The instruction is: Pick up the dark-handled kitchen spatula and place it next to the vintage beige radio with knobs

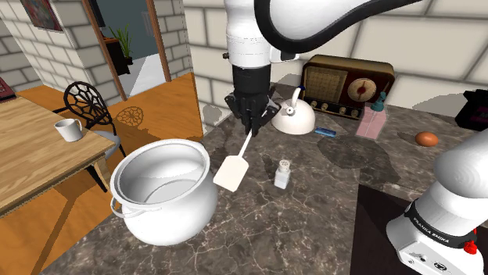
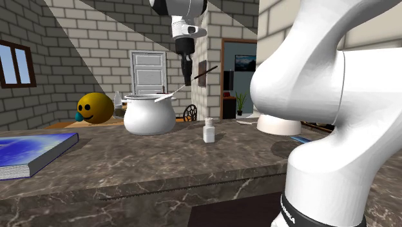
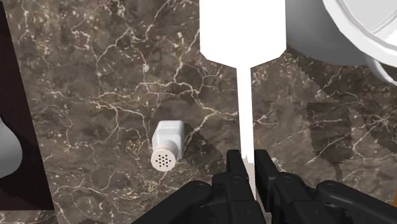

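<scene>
- A dark marble counter (image 1: 313, 211) runs under grey brick walls, and the radio (image 1: 348, 84) stands at its back edge.
- The gripper (image 1: 250, 125) hangs over the counter, in front of the radio and to the shoulder view's left of it.
- Its fingers are drawn in narrow and clasp the spatula (image 1: 232, 168) by the thin white shaft (the wrist view shows the shaft pinched between them).
- The spatula is clear of the counter and tilted. Its long axis runs away from the radio, with the white blade low at the far end near the pot (image 1: 164, 195). In the second exterior view the dark handle pokes up on the other side of the fingers.
- The carry likely goes back and toward the shoulder view's right to reach the radio.
- A kettle (image 1: 296, 116) sits just in front of the radio's near corner, on that line (probably something to pass over or around).
</scene>
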